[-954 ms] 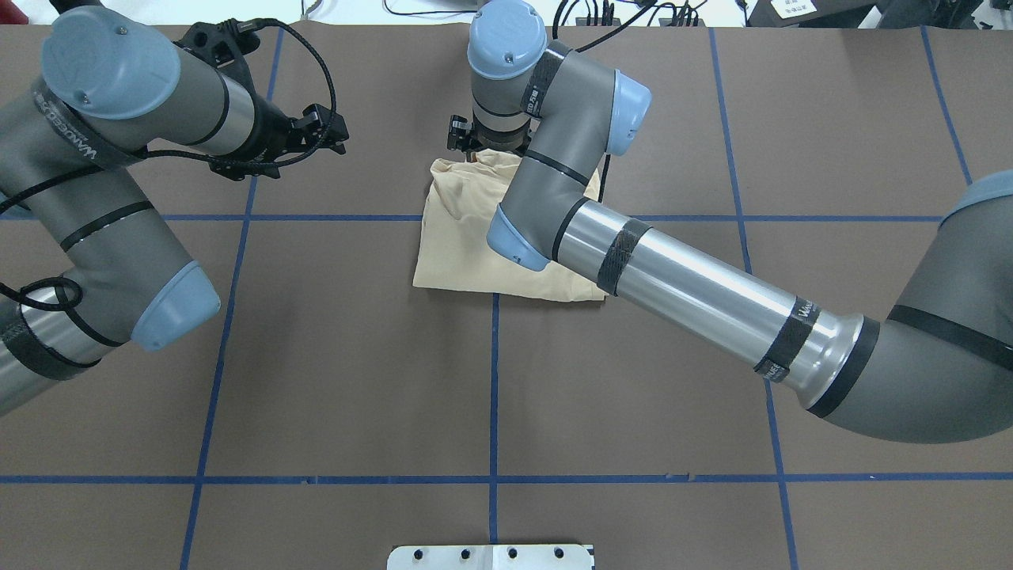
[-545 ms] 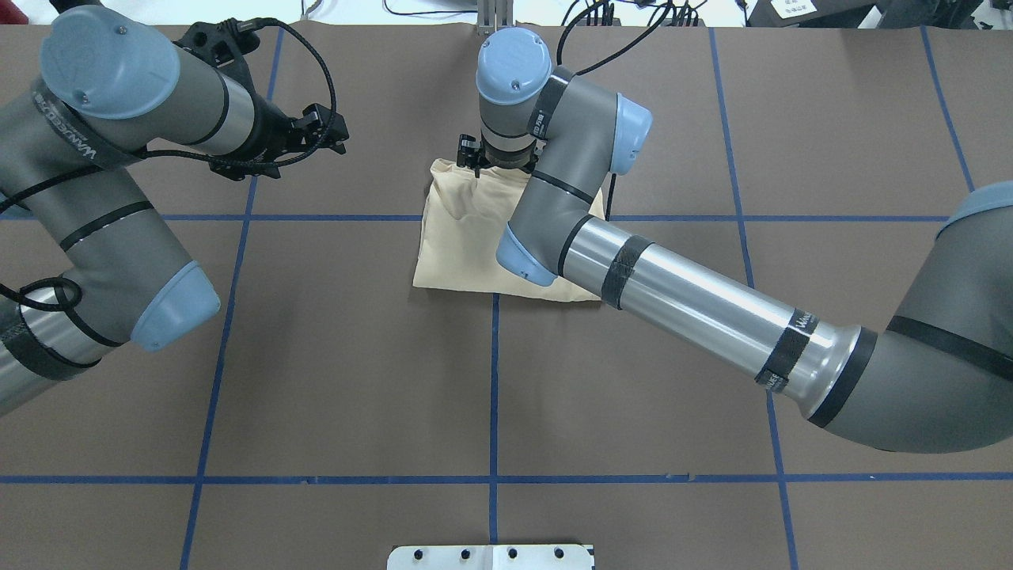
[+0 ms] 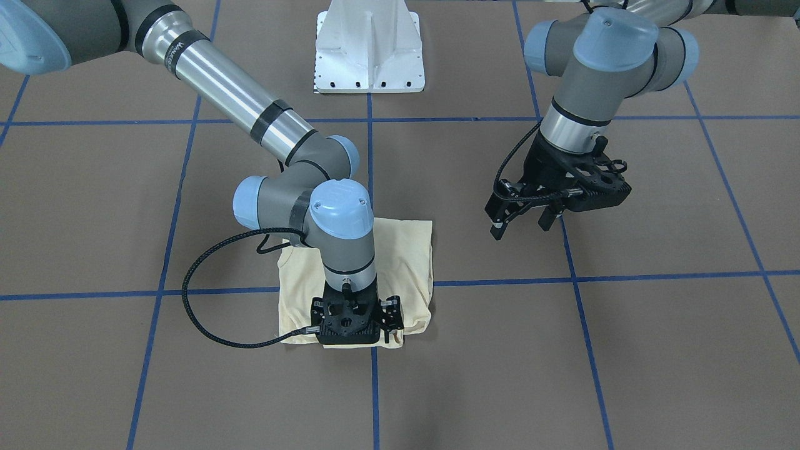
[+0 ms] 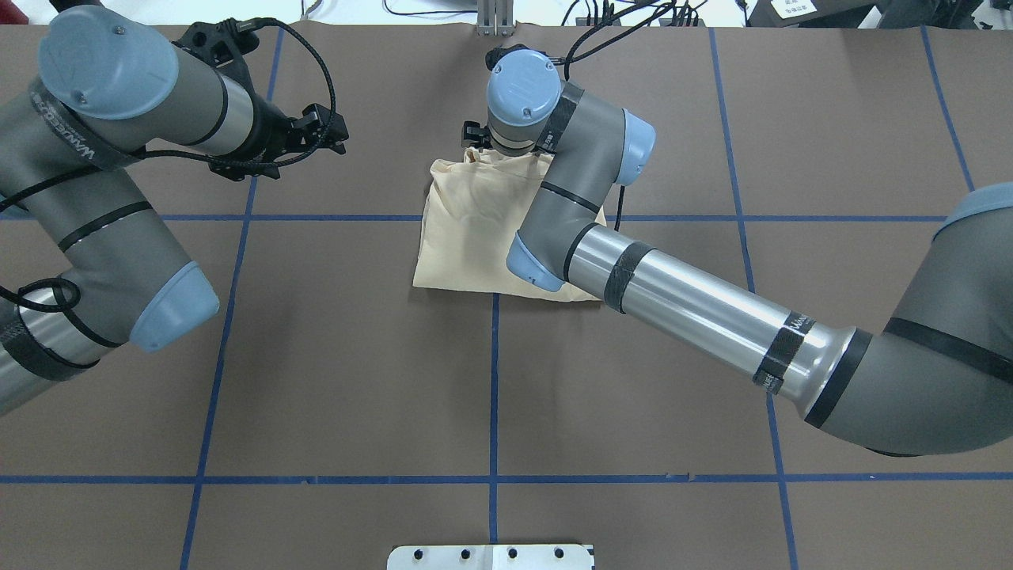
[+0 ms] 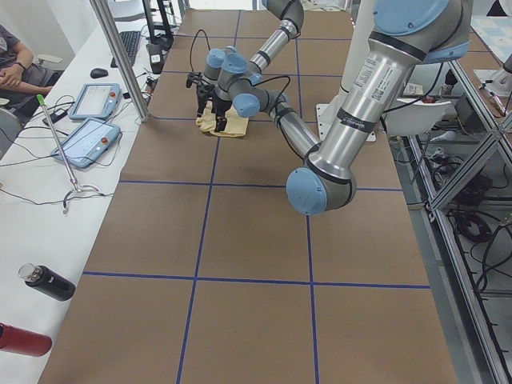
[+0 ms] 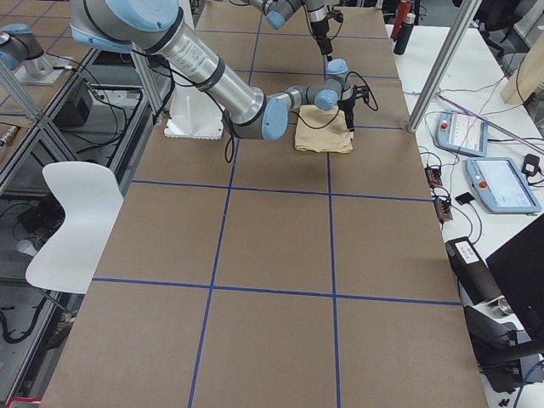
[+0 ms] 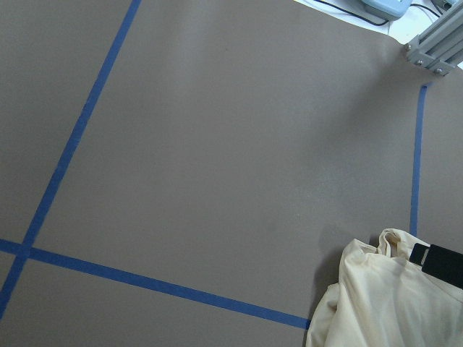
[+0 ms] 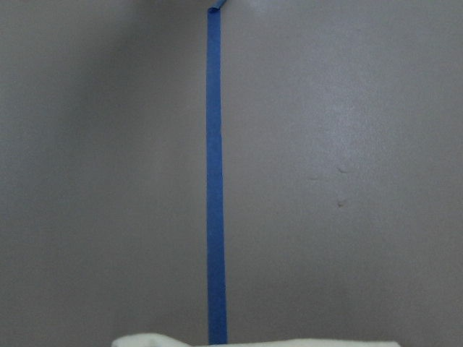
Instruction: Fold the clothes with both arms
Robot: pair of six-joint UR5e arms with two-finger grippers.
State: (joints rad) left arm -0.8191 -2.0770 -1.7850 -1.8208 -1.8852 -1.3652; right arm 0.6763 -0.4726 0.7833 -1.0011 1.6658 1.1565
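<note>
Of my two claws, the left claw (image 3: 522, 228) hangs apart, well aside of the one folded shirt (image 4: 475, 229) on the tabletop (image 4: 356, 380); the right claw (image 3: 355, 337) sits on its edge, whether clamped I cannot tell.

Robotics lab; tape-gridded table (image 4: 356, 380), teach pendants (image 5: 88, 140), aluminium framing (image 6: 441, 64)

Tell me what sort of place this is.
Probably a robotics lab. A left arm and a right arm work over a table gridded with blue tape, and teach pendants lie on a side bench.
</note>
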